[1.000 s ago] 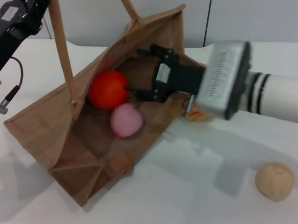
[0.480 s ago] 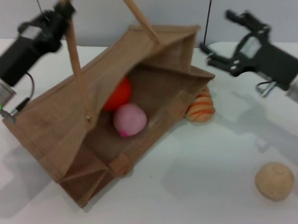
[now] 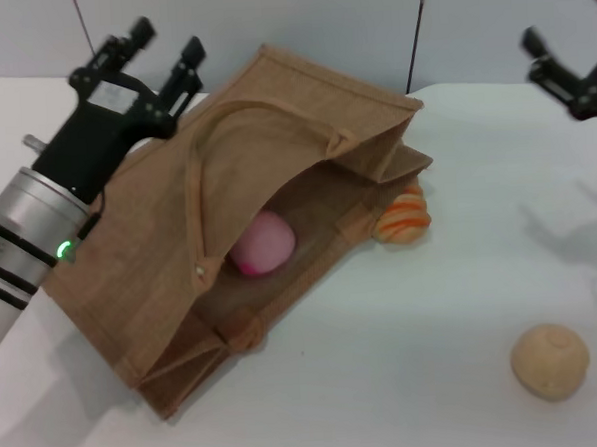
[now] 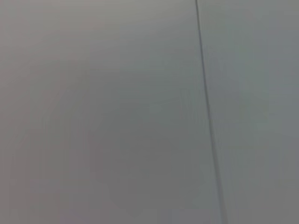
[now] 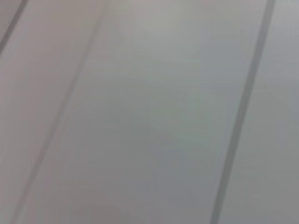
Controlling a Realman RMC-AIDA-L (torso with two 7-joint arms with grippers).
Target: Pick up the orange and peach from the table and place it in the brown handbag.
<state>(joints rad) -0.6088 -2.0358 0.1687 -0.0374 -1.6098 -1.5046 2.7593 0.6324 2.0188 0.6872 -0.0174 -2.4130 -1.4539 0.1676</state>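
Seemingly done, from the head view: the brown handbag (image 3: 160,261) lies slumped on the table (image 3: 387,379) with the peach (image 3: 262,242) in its mouth and the orange hidden, while the left gripper (image 3: 159,53) hovers above it, fingers spread and empty, and the right gripper (image 3: 571,69), also spread, is far right. Both wrist views show only blank wall. With the mouth sagging sideways beside the striped bread (image 3: 402,216), I'd judge the peach could roll out if the bag gets nudged.
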